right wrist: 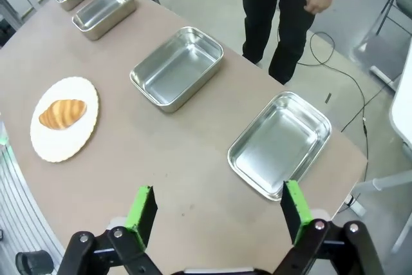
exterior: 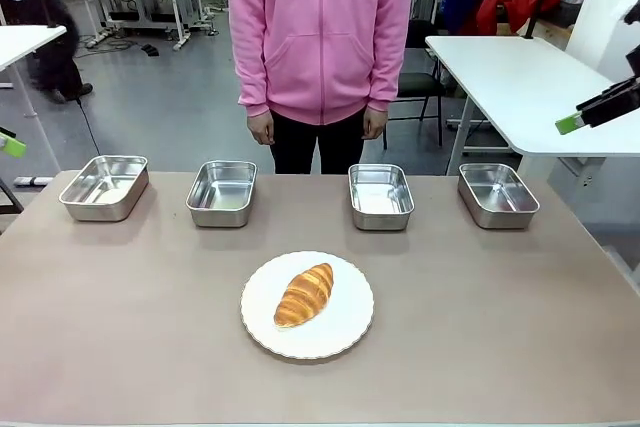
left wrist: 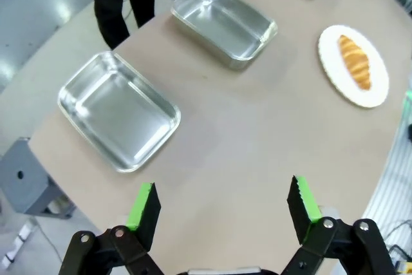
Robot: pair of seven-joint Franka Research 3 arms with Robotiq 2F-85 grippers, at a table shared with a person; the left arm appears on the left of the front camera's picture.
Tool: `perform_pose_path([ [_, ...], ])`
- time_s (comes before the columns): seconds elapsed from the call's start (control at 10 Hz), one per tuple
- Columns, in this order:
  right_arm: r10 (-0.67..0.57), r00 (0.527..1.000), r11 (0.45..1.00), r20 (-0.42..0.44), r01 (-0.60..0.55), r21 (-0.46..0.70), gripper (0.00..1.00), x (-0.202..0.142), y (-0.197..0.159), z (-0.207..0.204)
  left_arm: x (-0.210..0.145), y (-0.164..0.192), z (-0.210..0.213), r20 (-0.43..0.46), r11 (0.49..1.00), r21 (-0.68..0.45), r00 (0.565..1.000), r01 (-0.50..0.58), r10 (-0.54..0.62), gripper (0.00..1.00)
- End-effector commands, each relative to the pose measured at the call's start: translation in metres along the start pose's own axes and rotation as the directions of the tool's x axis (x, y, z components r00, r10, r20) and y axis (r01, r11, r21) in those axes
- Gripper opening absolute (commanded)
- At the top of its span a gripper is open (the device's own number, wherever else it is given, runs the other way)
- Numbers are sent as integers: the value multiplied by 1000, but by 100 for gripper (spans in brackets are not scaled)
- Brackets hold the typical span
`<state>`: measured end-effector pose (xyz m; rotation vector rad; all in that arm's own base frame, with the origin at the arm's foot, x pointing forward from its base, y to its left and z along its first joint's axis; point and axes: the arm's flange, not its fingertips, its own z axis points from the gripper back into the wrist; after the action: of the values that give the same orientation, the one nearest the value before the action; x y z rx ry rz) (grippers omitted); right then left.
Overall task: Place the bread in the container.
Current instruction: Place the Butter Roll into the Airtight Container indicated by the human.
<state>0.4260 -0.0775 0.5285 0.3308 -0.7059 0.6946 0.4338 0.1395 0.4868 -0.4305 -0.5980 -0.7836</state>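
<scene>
The bread (exterior: 303, 294), a golden-brown croissant, lies on a round white plate (exterior: 345, 332) at the table's middle front. Behind it several identical steel pans stand in a row, all empty; I cannot tell which of them is the container (exterior: 380, 195). My left gripper (left wrist: 222, 207) hangs open above the table's left end, near the leftmost pan (left wrist: 119, 111), far from the bread (left wrist: 355, 60). My right gripper (right wrist: 219, 214) hangs open above the right end, near the rightmost pan (right wrist: 280, 143), with the bread (right wrist: 62, 113) far off. Nothing is between either gripper's fingers.
A person in a pink hoodie (exterior: 320, 27) stands at the far edge behind the middle pans, hands hanging at the sides. In the front view a green pad (exterior: 10, 144) shows at the left edge and another pad (exterior: 570, 124) at the right. A white table (exterior: 520, 87) stands behind on the right.
</scene>
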Motion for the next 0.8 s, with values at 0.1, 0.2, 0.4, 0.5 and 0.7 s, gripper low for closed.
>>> perform_pose_path([
  [0.1,-3,1000,1000,-24,2,-14,100,10,10,-5,10,-12,2,5,1000,-17,1000,-9,9,100],
  [0.2,-3,1000,1000,-24,2,-14,100,10,10,-5,10,-12,2,5,1000,-17,1000,-9,9,100],
  [0.4,-3,1000,1000,-24,2,-14,100,10,10,-5,7,-8,-2,-17,1000,-3,1000,-8,8,100],
  [0.5,11,999,1000,-39,-12,-25,100,11,12,-8,2,-2,8,34,998,-58,999,1,1,100],
  [0.7,39,999,999,22,-39,7,100,6,1,1,-1,3,25,144,996,-86,990,19,-6,100],
])
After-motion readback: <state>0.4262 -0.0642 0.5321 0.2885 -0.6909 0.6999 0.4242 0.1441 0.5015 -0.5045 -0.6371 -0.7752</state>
